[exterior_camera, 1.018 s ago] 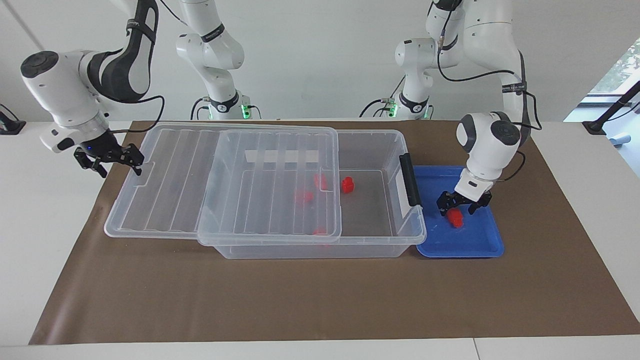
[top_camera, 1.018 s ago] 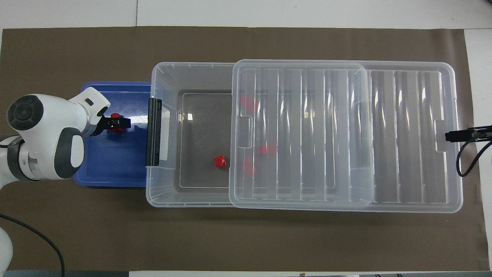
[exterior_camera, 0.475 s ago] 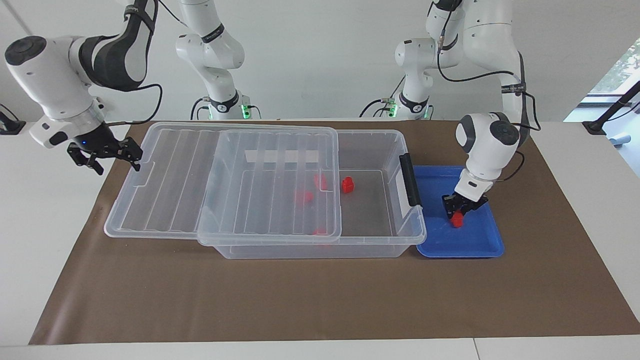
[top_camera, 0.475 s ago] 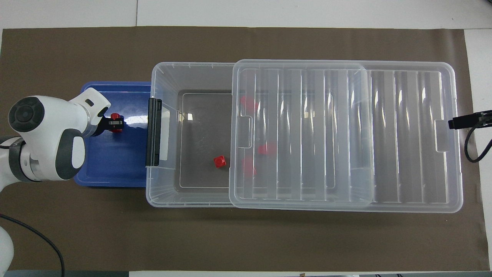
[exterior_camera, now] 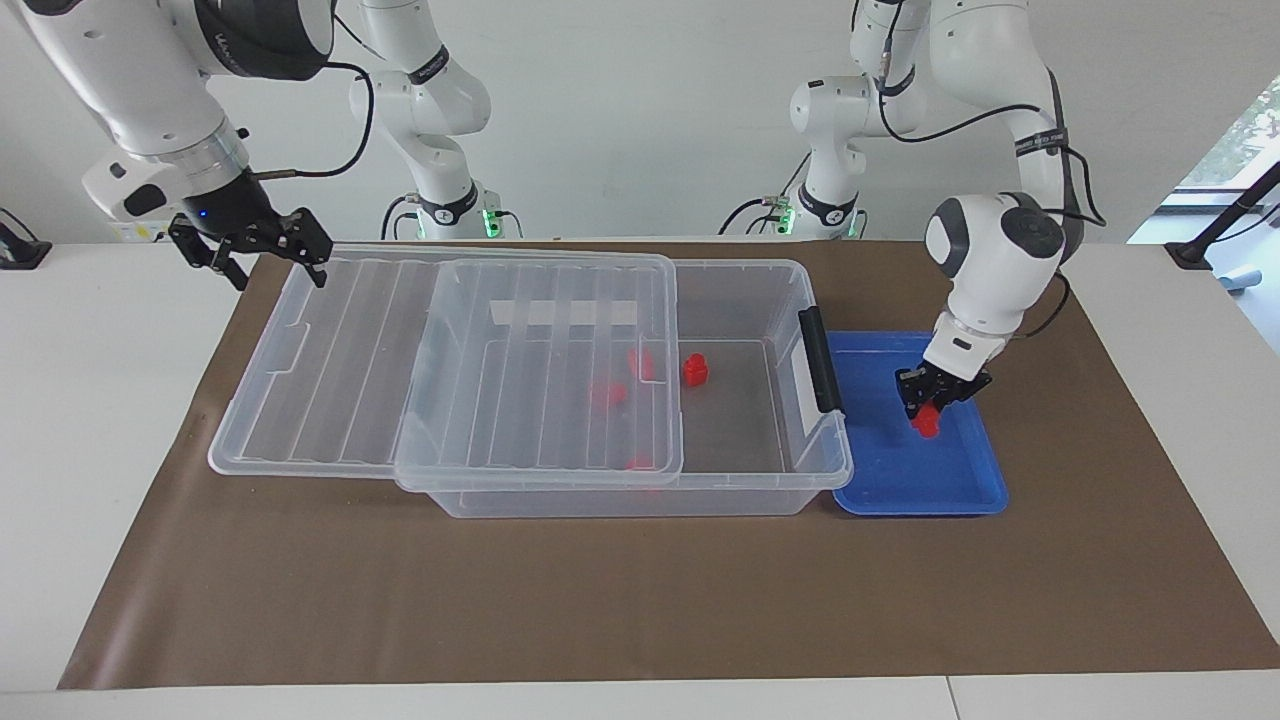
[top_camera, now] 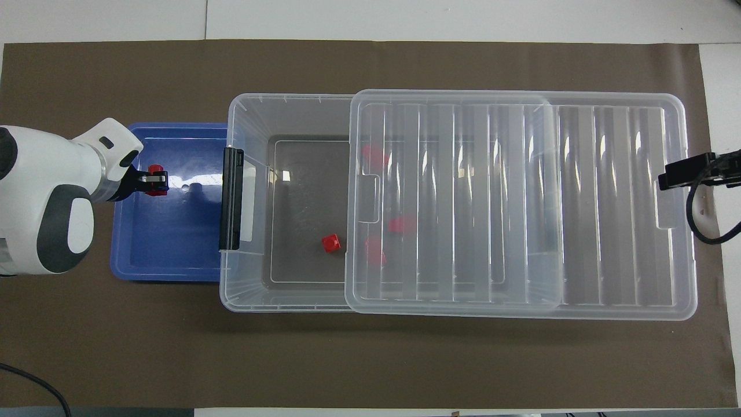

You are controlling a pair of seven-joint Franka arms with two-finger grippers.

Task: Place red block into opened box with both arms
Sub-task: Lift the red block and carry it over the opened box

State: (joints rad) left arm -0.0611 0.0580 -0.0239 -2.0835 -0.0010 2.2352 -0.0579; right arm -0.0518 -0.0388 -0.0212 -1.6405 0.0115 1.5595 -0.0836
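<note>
The red block (exterior_camera: 926,421) is being gripped by the left end effector (exterior_camera: 935,398), whose fingers are closed on it, and is being held just above the blue tray (exterior_camera: 960,490), clear of the tray floor. The tray is lying beside the box (exterior_camera: 760,300) at the left arm's end of the table (exterior_camera: 1150,400). The box is being left partly uncovered, its lid (exterior_camera: 340,350) slid toward the right arm's end. Other red blocks (exterior_camera: 694,370) are lying inside the box. The right end effector (exterior_camera: 270,258) is being held spread wide and empty over the lid's short edge.
</note>
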